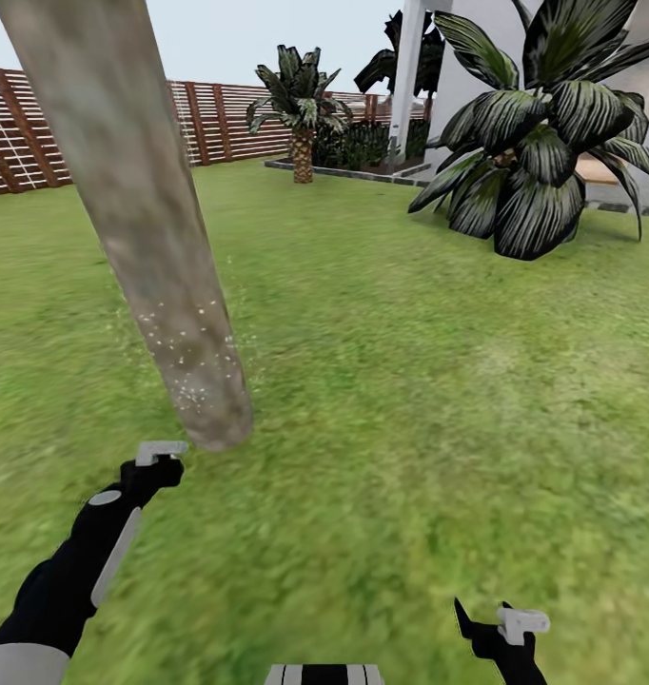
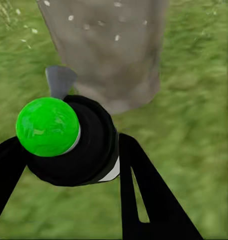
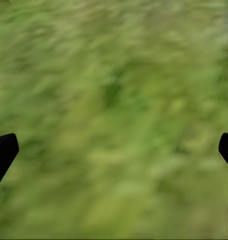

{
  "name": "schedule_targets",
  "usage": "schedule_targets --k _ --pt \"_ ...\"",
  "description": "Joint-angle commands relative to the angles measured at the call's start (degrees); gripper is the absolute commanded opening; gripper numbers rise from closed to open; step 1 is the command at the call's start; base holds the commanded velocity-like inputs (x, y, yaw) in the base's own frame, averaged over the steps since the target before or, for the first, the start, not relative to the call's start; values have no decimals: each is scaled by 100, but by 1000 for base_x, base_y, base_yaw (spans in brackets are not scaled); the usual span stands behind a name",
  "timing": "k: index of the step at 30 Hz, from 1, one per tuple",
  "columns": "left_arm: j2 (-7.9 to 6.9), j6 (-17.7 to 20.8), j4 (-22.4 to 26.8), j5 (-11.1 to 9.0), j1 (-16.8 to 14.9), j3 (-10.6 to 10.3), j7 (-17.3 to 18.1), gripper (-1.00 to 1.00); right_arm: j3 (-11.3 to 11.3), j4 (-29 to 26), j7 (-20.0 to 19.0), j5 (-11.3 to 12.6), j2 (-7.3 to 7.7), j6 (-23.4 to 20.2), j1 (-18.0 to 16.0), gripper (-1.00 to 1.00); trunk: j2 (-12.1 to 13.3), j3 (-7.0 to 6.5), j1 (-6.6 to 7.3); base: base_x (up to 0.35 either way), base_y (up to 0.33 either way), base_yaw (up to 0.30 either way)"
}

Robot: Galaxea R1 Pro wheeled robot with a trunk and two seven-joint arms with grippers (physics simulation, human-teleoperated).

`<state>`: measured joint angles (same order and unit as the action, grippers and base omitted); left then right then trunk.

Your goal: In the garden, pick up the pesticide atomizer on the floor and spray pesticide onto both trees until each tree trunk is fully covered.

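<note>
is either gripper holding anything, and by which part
The left gripper holds the pesticide atomizer by its black body, green cap free, near the tree trunk. The right gripper is open over grass, holding nothing.

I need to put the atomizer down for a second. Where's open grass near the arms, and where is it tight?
Open lawn stretches from the tree trunk rightward to the big dark-leaved plant, and ahead of the open right tool. It is tight around the left tool, which holds the pesticide atomizer right at the trunk's base.
</note>
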<state>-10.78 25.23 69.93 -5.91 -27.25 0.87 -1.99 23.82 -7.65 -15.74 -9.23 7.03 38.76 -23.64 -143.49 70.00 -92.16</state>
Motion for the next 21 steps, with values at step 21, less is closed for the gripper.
schedule_targets --k 21 --pt "146 17 -24 -25 -9 -8 -203 -100 -5 0 -8 0 -35 0 0 100 0 0 0 94 -270 24"
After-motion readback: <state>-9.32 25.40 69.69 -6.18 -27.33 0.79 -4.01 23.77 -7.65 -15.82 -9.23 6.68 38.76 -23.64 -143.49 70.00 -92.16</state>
